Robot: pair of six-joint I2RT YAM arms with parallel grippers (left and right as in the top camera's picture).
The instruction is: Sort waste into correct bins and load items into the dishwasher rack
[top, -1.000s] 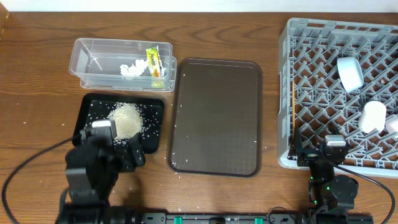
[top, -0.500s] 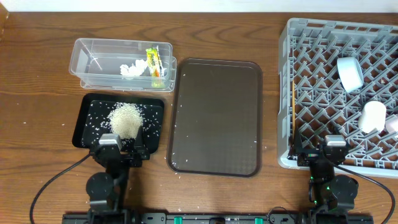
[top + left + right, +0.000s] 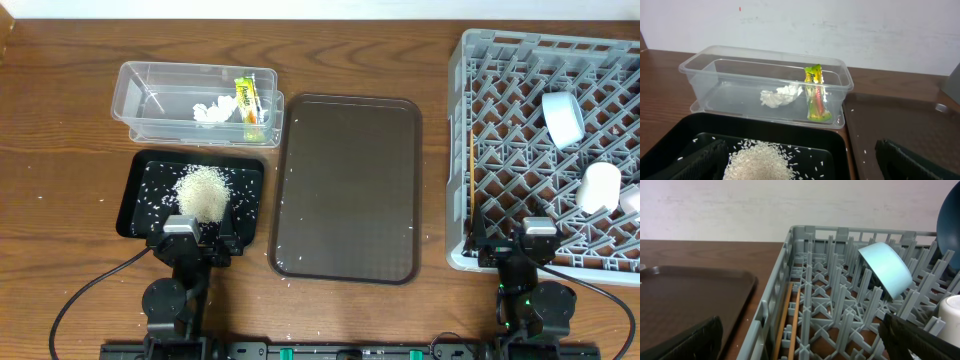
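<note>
The clear tub [image 3: 150,100] holds the crumpled tissue [image 3: 210,112] and the green-and-yellow wrapper [image 3: 247,105]; both also show in the left wrist view, tissue [image 3: 780,95] and wrapper [image 3: 815,92]. The black tray [image 3: 140,195] holds a pile of rice [image 3: 203,190]. My left gripper [image 3: 194,242] is open and empty at the tray's near edge, with the rice [image 3: 760,162] between its fingers [image 3: 800,170]. The grey rack [image 3: 460,150] holds the pale bowl [image 3: 562,117], two cups [image 3: 601,187] and chopsticks [image 3: 790,320]. A dark blue plate [image 3: 950,220] stands at its right. My right gripper [image 3: 802,345] is open and empty at the rack's near left corner.
The brown serving tray [image 3: 347,185] lies between the black tray and the rack, with a few rice grains on it. Loose grains dot the wood around both trays. A white wall stands behind the table.
My left arm has sunk a little and turned, its gripper still over the black tray's near edge. The right arm has not moved.
</note>
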